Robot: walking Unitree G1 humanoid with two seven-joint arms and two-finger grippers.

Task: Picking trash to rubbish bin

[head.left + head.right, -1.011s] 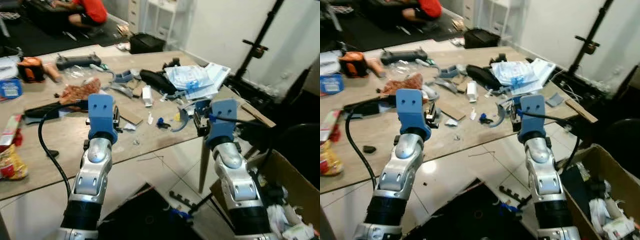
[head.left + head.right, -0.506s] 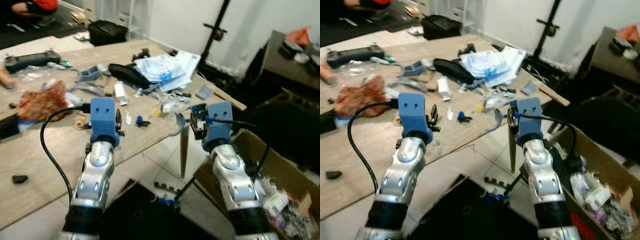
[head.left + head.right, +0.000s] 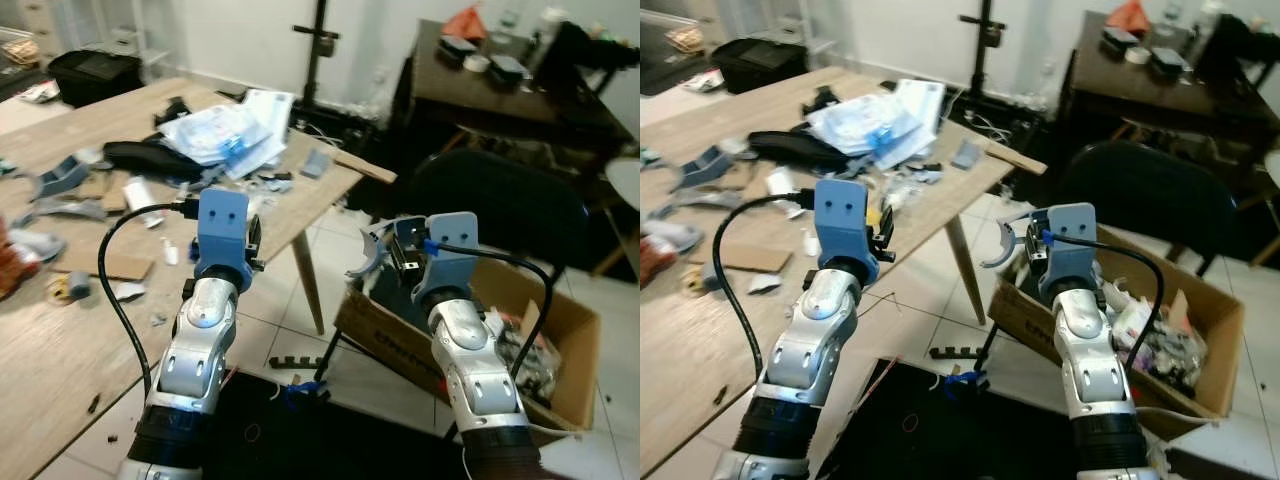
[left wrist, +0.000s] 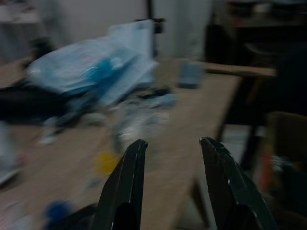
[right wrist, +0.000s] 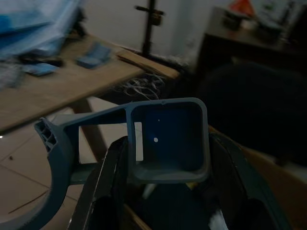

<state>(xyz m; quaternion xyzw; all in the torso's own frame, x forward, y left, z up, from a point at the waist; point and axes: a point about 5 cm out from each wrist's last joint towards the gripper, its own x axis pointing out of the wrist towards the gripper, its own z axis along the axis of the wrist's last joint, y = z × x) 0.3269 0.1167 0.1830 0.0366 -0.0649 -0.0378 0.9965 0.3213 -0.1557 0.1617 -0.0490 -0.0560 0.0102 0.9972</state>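
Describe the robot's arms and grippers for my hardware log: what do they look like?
Both arms are jointed silver metal with black lower sections. Each wrist carries a blue plastic housing with two small holes. A black cable loops to each housing. The left gripper and right gripper have two long black fingers.

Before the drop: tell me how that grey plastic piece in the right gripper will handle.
The grey plastic piece looks rigid: a hollow square frame with a curved arm. Probably light, being thin-walled. The right gripper clamps only the frame, so the arm overhangs and may snag the cardboard box.
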